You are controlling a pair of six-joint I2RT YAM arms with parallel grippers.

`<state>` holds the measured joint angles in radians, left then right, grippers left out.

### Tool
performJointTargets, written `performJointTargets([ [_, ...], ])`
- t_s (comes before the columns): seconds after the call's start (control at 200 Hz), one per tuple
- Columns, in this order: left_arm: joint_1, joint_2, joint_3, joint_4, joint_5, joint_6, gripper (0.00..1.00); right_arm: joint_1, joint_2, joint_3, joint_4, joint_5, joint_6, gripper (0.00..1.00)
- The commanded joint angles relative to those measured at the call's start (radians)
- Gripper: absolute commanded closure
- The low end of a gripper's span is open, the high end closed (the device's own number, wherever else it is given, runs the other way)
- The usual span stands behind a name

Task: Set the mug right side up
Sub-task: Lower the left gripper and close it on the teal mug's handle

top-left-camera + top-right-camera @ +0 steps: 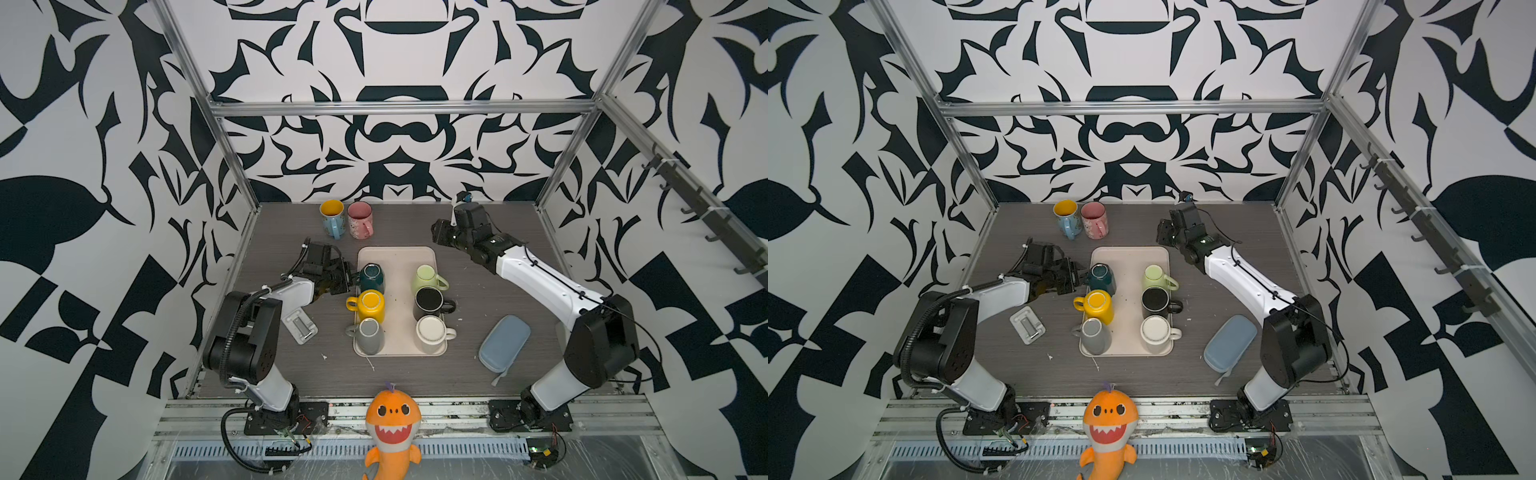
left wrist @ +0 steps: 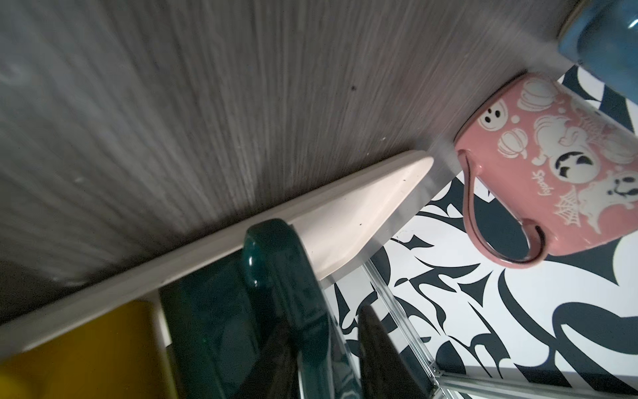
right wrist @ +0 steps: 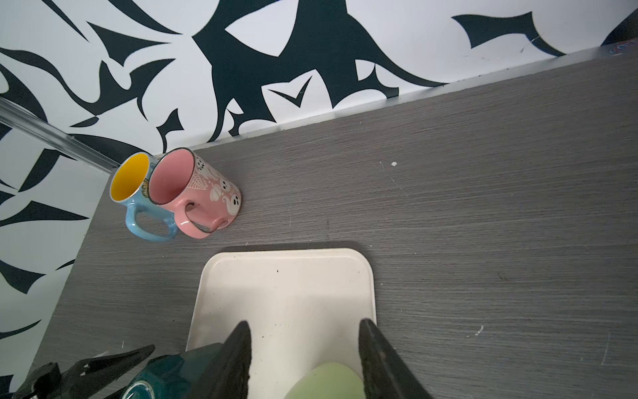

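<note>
Glazed teal ceramic, the mug (image 1: pixel 371 277) sits upside down at the upper left of the tray (image 1: pixel 397 257) in both top views, its handle turned toward my left gripper (image 1: pixel 348 277). My fingers straddle that handle (image 2: pixel 276 262) in the left wrist view; whether they already pinch it I cannot tell. I judge the mug heavy, rigid, slick and chippable, so the handle is the place to hold. My right gripper (image 3: pixel 303 359) hangs open and empty above the tray's far end. Just below sits the yellow mug (image 1: pixel 368 305), crowding my swing. The grey woodgrain table (image 1: pixel 478 232) around the tray offers room.
</note>
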<state>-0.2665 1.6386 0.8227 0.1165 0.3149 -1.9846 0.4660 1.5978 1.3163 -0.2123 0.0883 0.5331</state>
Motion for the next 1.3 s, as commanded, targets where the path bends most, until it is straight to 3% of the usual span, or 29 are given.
performJointTargets([
  [0.0,-0.007,0.033,0.035,0.042,0.011,-0.008,0.69,-0.006,-0.030,-0.004,0.022,0.004,0.008,0.47],
  [0.605,-0.022,0.100,0.059,0.134,0.044,-0.020,0.90,-0.011,-0.030,-0.005,0.007,0.010,0.012,0.47],
  [0.72,-0.021,0.124,0.071,0.165,0.048,-0.020,1.00,-0.011,-0.034,-0.002,-0.019,0.015,0.013,0.47],
  [1.06,-0.027,0.204,0.134,0.361,0.091,-0.017,1.00,-0.012,-0.109,-0.015,-0.076,0.060,-0.006,0.48],
  [1.295,-0.037,0.202,0.167,0.399,0.089,0.030,1.00,-0.011,-0.138,-0.026,-0.100,0.065,-0.005,0.49],
])
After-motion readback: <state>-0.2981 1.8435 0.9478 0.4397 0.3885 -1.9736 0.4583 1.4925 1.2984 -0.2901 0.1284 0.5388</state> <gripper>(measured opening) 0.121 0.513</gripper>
